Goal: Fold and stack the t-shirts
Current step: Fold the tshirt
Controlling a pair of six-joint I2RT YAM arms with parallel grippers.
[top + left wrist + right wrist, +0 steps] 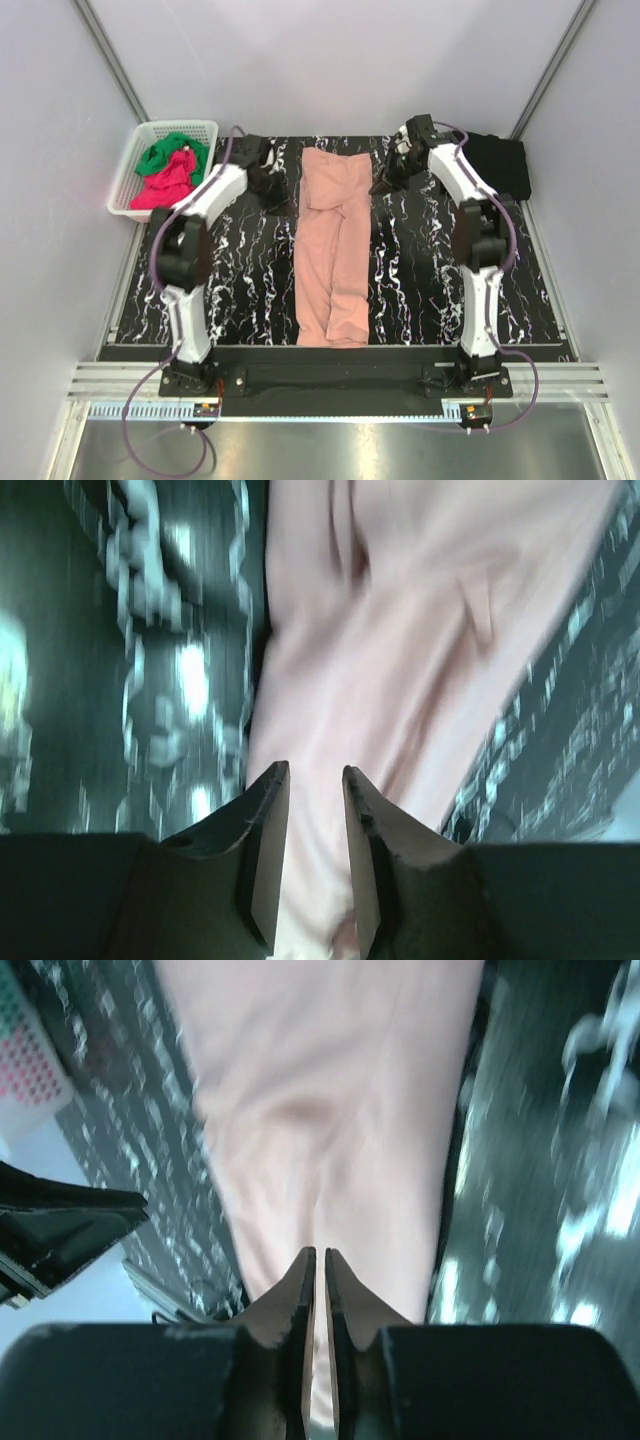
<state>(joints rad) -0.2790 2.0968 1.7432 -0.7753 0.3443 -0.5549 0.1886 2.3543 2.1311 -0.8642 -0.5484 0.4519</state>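
Worktop: black, marbled. Salmon-pink t-shirt: folded strip at centre, twelve to six o'clock. Left gripper: eleven o'clock, jaws parted. Right gripper: one o'clock, nearly closed, grip unclear. Best pinch both far corners evenly, then fold toward six.

Left gripper parted, right gripper barely.

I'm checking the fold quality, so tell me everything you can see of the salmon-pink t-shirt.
The salmon-pink t-shirt is soft, matte cloth folded lengthwise into a long narrow strip. It lies flat on the black marbled table between the arms, running from near the far edge to the near edge. Overlapping flaps leave a step toward the far end and a crease down the middle. No print shows. The left hand and right hand flank its far end, the left's fingers parted and the right's nearly closed; whether either touches it is unclear.
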